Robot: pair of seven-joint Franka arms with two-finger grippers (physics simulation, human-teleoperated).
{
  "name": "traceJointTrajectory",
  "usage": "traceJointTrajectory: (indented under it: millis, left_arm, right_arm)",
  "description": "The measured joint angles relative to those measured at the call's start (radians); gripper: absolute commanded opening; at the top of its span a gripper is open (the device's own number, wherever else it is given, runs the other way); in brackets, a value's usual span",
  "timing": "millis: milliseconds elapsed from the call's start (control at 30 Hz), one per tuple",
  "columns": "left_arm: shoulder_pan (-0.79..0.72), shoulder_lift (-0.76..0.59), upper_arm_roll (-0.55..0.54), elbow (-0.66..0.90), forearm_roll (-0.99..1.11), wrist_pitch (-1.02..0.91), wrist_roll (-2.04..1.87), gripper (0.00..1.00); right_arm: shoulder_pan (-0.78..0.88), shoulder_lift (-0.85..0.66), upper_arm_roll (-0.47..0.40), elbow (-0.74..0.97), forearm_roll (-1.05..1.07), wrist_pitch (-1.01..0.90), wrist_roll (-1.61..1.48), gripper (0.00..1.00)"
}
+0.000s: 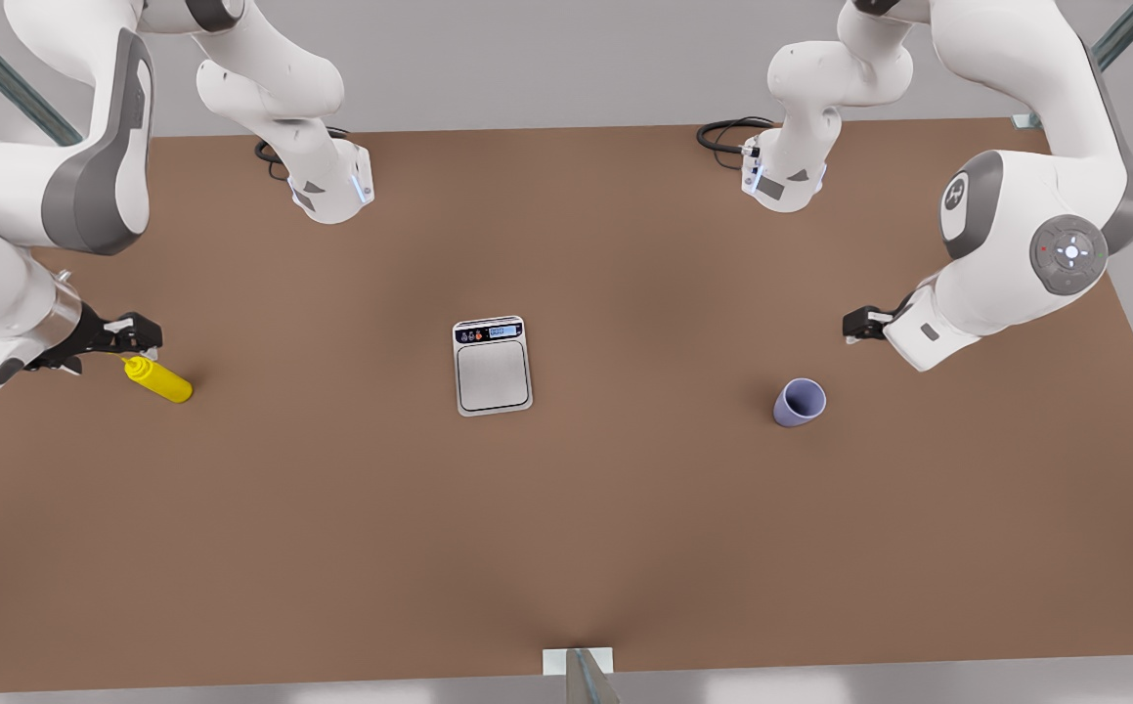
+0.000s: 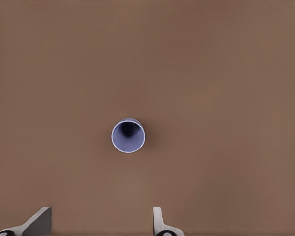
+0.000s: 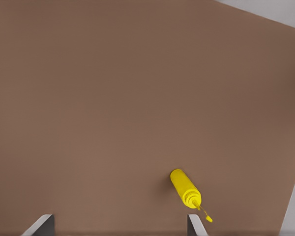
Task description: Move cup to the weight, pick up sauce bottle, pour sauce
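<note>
The lavender cup (image 1: 800,402) stands upright on the brown table at the front view's right, its round rim (image 2: 128,135) seen from above in the left wrist view. My left gripper (image 1: 859,325) hovers above and behind it, open (image 2: 99,228) and holding nothing. The yellow sauce bottle (image 1: 161,380) stands at the front view's left, nozzle up (image 3: 186,188). My right gripper (image 1: 141,337) hangs high above its nozzle, open (image 3: 119,228) and holding nothing. The silver weight (image 1: 493,367) lies flat at mid-table, display strip at its far end, between bottle and cup.
Both arm bases (image 1: 331,186) (image 1: 783,176) stand at the table's far edge with black cables beside them. A metal post (image 1: 581,675) rises at the near edge. The table (image 1: 566,528) is bare brown board around the three things.
</note>
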State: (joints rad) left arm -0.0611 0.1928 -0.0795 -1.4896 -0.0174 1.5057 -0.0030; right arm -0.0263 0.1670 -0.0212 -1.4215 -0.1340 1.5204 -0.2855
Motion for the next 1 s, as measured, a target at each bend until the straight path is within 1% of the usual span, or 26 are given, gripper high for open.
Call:
traceJointTrajectory:
  millis: [100,133,233,300,400,467,567,667,767,1000]
  left_arm:
    - [0.000,0.000,0.000,-0.003,0.000,0.001,0.000,1.00]
    - [-0.001,-0.001,0.001,-0.030,0.001,0.011,0.000,1.00]
    - [-0.003,0.000,0.001,-0.195,0.001,0.114,-0.001,1.00]
    - [-0.004,0.040,0.001,-0.256,0.000,0.220,-0.002,1.00]
    - [0.009,0.111,0.004,-0.276,0.000,0.376,-0.002,1.00]
    - [0.020,0.130,0.007,-0.293,0.000,0.455,-0.002,1.00]
    - [0.023,0.136,0.022,-0.349,0.001,0.533,-0.002,1.00]
    - [0.023,0.129,0.027,-0.400,0.002,0.569,-0.002,1.00]
    - [0.023,0.131,0.027,-0.435,0.002,0.587,-0.001,1.00]
    - [0.038,0.208,0.035,-0.462,0.002,0.609,-0.001,1.00]
  right_arm:
    - [-0.009,0.002,0.000,0.002,0.002,0.000,0.000,1.00]
    - [-0.010,0.002,0.000,0.007,0.002,0.000,0.000,1.00]
    - [-0.036,0.000,0.000,0.002,0.002,-0.012,-0.018,1.00]
    - [-0.098,0.005,0.000,-0.005,0.007,-0.022,-0.040,1.00]
    - [-0.239,0.047,0.000,-0.014,0.030,-0.029,-0.088,1.00]
    - [-0.323,0.083,0.000,-0.015,0.051,-0.030,-0.128,1.00]
    - [-0.405,0.136,0.000,-0.016,0.104,-0.031,-0.203,1.00]
    - [-0.483,0.213,0.000,-0.022,0.191,-0.037,-0.315,1.00]
    - [-0.515,0.245,0.000,-0.025,0.254,-0.058,-0.444,1.00]
    - [-0.636,0.320,0.000,-0.027,0.384,-0.127,-0.804,1.00]
